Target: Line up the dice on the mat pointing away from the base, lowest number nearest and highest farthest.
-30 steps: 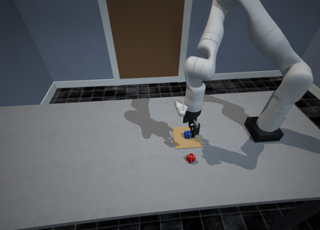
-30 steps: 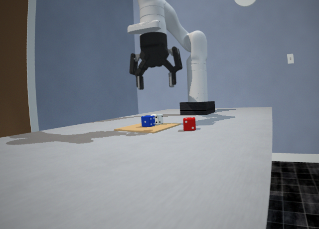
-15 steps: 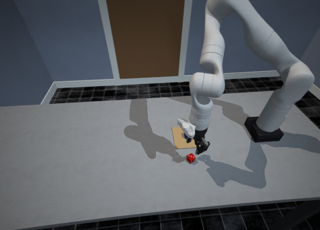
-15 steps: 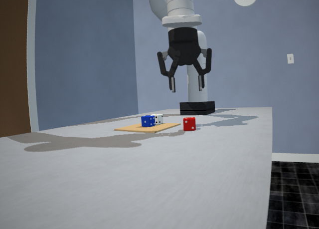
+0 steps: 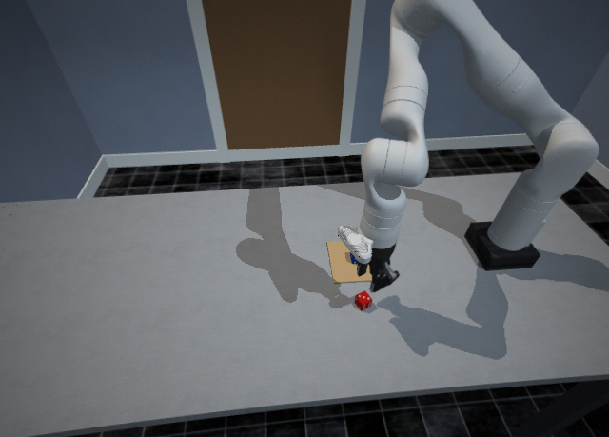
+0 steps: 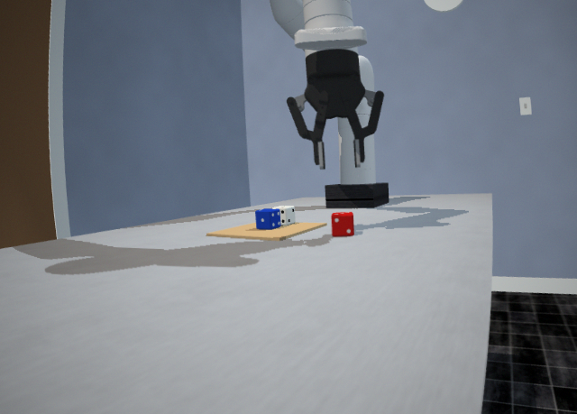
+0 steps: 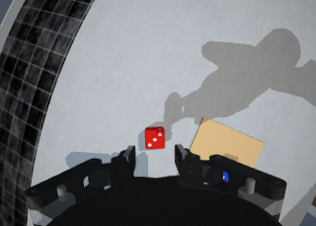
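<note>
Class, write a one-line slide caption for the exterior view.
Gripper hangs part-open and unloaded above a red die beside the mat holding blue and white dice.

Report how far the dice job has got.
Done: the blue die and white die sit side by side on the mat. In hand: nothing; the tool hangs partly open and empty above the table. Left: the red die is off the mat and must join the line, in number order.

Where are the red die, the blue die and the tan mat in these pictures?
red die (image 6: 342, 224), exterior view, on its front face.
blue die (image 6: 267, 218), exterior view, on the side face toward the camera.
tan mat (image 6: 242, 233), exterior view, on a bare part near its front edge.
</note>
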Tool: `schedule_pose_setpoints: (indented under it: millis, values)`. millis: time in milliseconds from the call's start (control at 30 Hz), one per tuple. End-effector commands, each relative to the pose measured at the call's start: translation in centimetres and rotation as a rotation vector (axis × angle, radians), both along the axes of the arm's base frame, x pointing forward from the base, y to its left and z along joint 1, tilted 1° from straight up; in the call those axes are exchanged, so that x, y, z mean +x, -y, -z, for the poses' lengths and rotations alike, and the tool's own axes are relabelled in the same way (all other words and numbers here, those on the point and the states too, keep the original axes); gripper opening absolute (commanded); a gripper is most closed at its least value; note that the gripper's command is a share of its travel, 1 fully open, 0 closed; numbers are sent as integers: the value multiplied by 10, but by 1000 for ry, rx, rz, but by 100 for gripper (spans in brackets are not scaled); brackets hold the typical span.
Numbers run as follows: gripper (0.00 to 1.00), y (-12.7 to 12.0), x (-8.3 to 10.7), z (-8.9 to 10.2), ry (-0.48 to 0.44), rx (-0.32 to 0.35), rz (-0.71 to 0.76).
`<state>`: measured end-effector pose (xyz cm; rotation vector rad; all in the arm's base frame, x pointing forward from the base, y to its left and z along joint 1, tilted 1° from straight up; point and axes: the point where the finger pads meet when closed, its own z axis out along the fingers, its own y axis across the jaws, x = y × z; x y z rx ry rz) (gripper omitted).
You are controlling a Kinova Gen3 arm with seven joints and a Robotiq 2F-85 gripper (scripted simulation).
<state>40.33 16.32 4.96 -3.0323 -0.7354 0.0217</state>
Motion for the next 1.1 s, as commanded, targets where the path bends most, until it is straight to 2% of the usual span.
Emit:
schedule_pose_setpoints:
  millis: [0,600,1067]
  values:
    - [46,1,2,0,2,-5,-7]
    - [46,1,2,1,3,-5,-7]
    - [46,-2,1,9,4,3,-2]
